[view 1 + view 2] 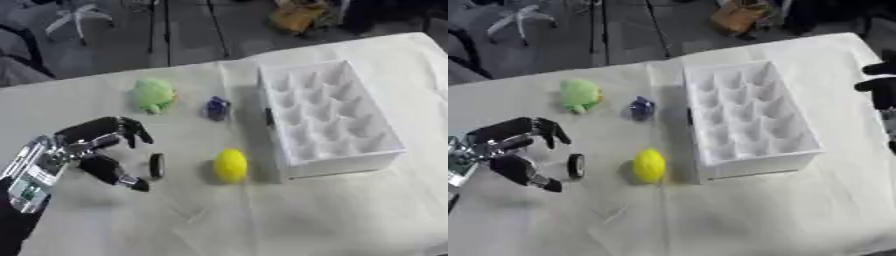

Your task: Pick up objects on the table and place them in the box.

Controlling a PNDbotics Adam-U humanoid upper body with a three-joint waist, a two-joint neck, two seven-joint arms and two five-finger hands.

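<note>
A white box (325,116) with many small compartments stands at the right of the table. Left of it lie a yellow ball (231,165), a small blue object (217,107) and a green soft toy (154,94). A small black object (157,165) lies just left of the yellow one. My left hand (98,149) hovers beside that black object, fingers and thumb spread apart around nothing. My right hand (880,85) shows only at the right edge of the right eye view, beyond the box.
The table (306,220) is covered with a creased white cloth. Behind its far edge are a chair base (77,17), stand legs and a yellowish bag (294,16) on the floor.
</note>
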